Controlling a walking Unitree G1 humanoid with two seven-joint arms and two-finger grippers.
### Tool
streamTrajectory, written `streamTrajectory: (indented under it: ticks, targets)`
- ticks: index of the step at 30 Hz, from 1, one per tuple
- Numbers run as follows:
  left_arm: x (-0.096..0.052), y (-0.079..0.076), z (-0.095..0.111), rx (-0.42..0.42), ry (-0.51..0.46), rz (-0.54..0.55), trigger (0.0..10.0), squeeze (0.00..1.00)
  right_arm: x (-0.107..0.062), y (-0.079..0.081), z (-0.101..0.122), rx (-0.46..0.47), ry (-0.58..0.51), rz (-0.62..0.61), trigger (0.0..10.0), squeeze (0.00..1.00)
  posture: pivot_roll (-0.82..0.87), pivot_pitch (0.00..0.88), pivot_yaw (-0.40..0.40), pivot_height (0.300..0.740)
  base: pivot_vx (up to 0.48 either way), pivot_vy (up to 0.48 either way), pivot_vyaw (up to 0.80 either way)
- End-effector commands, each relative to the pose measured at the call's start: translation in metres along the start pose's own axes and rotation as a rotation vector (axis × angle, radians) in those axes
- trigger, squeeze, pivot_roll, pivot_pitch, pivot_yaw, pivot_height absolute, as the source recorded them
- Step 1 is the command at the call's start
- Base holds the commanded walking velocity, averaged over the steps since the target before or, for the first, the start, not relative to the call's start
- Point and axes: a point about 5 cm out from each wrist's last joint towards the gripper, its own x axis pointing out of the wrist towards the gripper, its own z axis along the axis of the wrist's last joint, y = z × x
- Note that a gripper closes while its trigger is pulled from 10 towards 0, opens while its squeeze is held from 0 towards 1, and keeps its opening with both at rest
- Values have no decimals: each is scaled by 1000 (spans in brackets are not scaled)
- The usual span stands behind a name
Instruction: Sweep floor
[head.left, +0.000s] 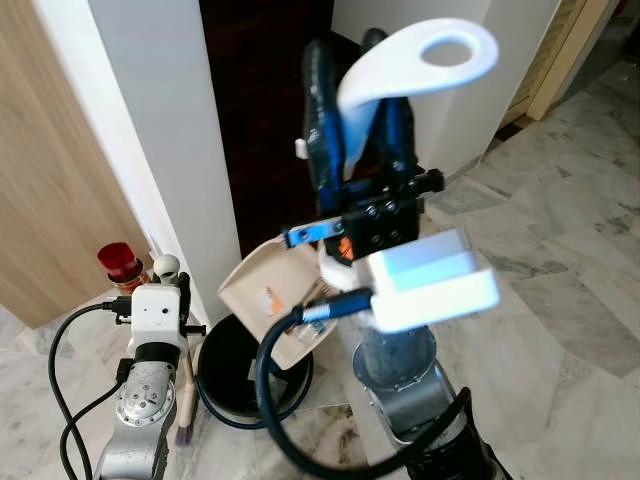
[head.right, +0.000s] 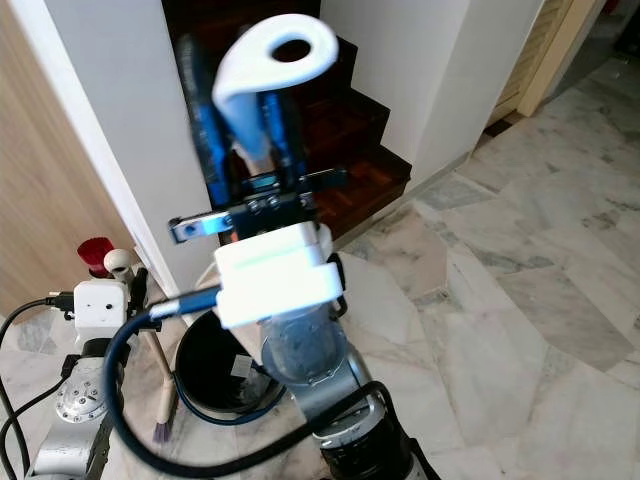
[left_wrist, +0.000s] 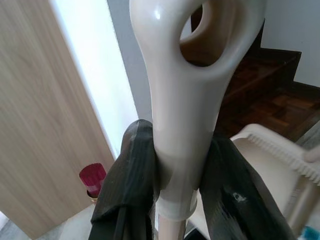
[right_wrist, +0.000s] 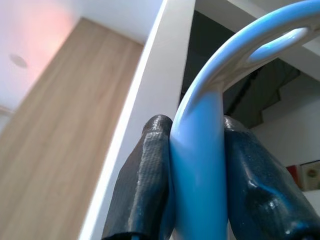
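Observation:
My right gripper (head.left: 358, 130) is raised in front of the camera, shut on the white looped handle (head.left: 420, 58) of a dustpan. The beige pan (head.left: 262, 292) hangs tilted below it, over the rim of a black bin (head.left: 245, 385). In the right wrist view, both fingers (right_wrist: 145, 185) clamp that handle (right_wrist: 200, 165). At lower left, my left gripper (head.left: 176, 286) is shut on a cream broom handle (left_wrist: 190, 105) just below its looped top (head.left: 166, 266). The wooden stick (head.right: 160, 385) runs down to purple bristles (head.right: 160, 432) on the floor beside the bin.
A white wall pillar (head.left: 170, 130) and a wooden panel (head.left: 50, 170) stand close on the left, with a red jar (head.left: 120, 262) at their foot. Dark wooden stairs (head.right: 350, 130) rise behind the bin. Marble floor (head.right: 520, 300) stretches to the right.

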Motion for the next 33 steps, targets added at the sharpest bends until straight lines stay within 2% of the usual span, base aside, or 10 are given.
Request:
streamTrajectory:
  ticks: [1,16,33]
  targets:
    - [4,0,7,21,-45,-6,10000,0,15,6,23,66,-166,12,10000,0,140,90,-70,740,0,0,0]
    - [2,0,6,24,-43,-17,10000,0,11,16,30,106,-232,111,10000,0,145,97,-72,740,0,0,0]
    - [0,-3,4,46,-49,-45,10000,0,8,21,36,50,-289,147,10000,0,143,99,-74,740,0,0,0]
